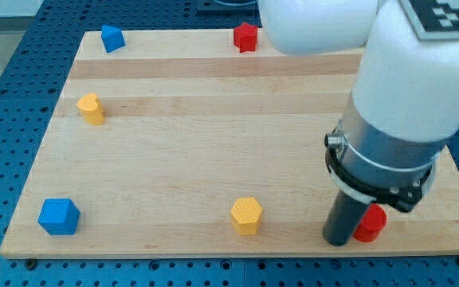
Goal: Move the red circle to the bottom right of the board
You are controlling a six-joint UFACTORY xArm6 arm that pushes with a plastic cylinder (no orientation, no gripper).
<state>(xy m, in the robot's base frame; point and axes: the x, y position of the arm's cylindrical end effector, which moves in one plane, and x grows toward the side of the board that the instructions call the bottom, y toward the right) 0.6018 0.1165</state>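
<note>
The red circle (pixel 370 224) sits near the board's bottom edge at the view's right, partly hidden behind my dark rod. My tip (pixel 339 240) rests on the board, touching the red circle's left side. The white arm fills the view's upper right above them.
A yellow hexagon (pixel 246 215) lies at the bottom middle. A blue cube (pixel 59 216) sits at the bottom left. A yellow block (pixel 91 108) is at the left, a blue block (pixel 112 38) at the top left, a red star (pixel 246 37) at the top middle. The wooden board (pixel 213 119) ends just below my tip.
</note>
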